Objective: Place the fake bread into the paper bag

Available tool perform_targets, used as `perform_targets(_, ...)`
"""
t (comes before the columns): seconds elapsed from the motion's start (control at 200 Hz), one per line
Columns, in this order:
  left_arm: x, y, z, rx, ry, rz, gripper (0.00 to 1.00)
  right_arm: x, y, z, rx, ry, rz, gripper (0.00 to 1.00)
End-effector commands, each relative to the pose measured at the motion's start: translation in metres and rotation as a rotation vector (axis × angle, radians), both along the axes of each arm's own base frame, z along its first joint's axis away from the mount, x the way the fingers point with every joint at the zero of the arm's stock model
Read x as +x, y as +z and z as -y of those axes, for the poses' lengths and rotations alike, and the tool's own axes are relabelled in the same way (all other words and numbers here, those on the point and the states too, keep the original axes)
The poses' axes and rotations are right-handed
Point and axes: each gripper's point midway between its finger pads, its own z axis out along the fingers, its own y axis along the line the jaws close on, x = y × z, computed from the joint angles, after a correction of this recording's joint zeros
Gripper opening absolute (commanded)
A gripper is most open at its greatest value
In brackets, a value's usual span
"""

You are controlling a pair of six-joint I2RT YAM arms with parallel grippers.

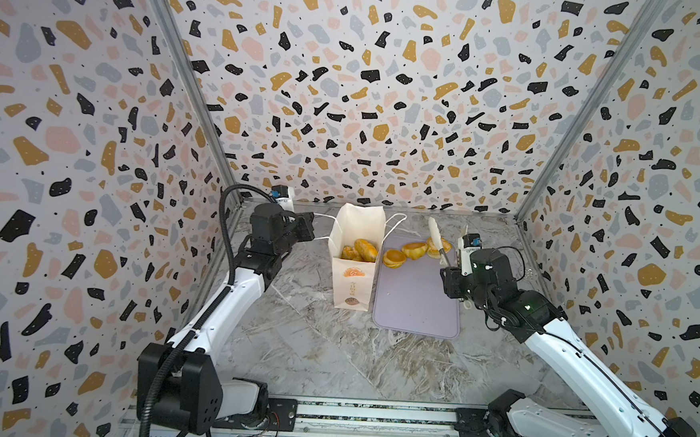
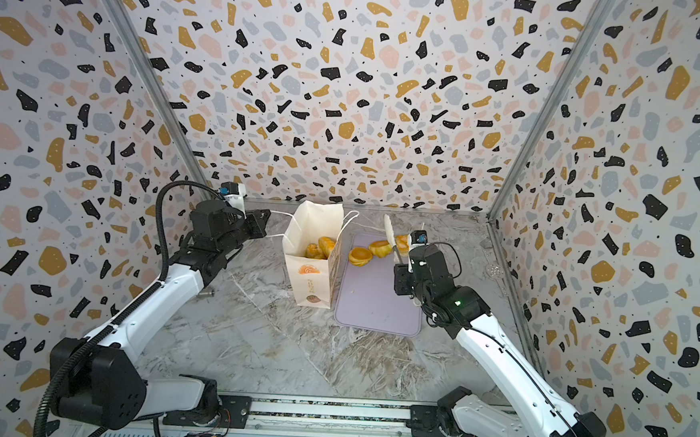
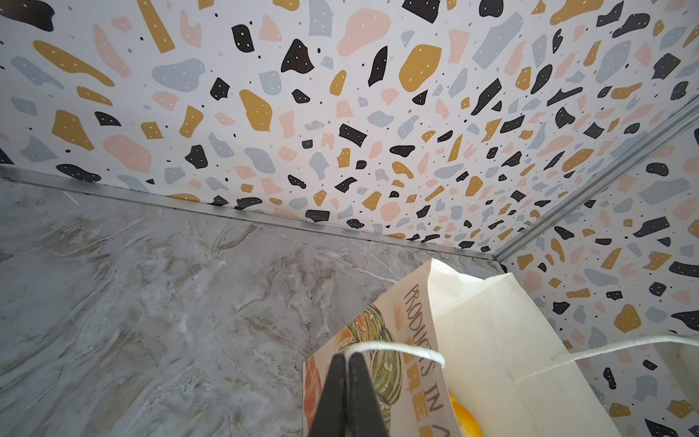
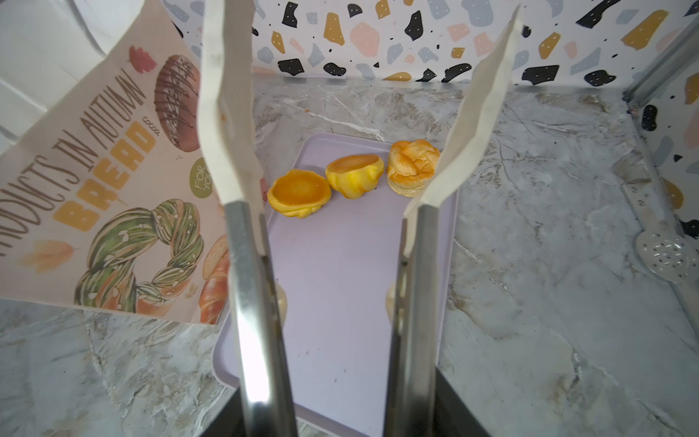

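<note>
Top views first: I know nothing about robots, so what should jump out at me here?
Probably the cream paper bag standing open at the middle back of the marble table, golden toy breads already inside, its string handle pinched in the shut left claw. Next to it, three more breads sit at the far end of a lilac tray, where the right claw holds long tongs, spread open, pointing toward them.

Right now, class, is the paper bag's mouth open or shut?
Open: the paper bag gapes at the top, and golden breads show inside it.
</note>
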Motion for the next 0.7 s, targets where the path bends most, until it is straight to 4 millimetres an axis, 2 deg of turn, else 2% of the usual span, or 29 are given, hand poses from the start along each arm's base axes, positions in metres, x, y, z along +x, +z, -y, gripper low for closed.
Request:
perform_targets(0.0,-0.002,0.02,0.001,0.004,-0.01,0.054,0.0,-0.003,-0.006,0.007,-0.036,-0.003,0.009,0.54)
perform_targets(0.25,-0.002,0.02,0.002,0.002,-0.01,0.053,0.0,-0.004,-0.05,0.0,-0.07,0.038,-0.065,0.53)
perform_targets(0.696,-0.001,0.019,0.002,0.001,-0.01,0.051,0.0,-0.008,-0.089,-0.011,-0.078,0.092,-0.129,0.53)
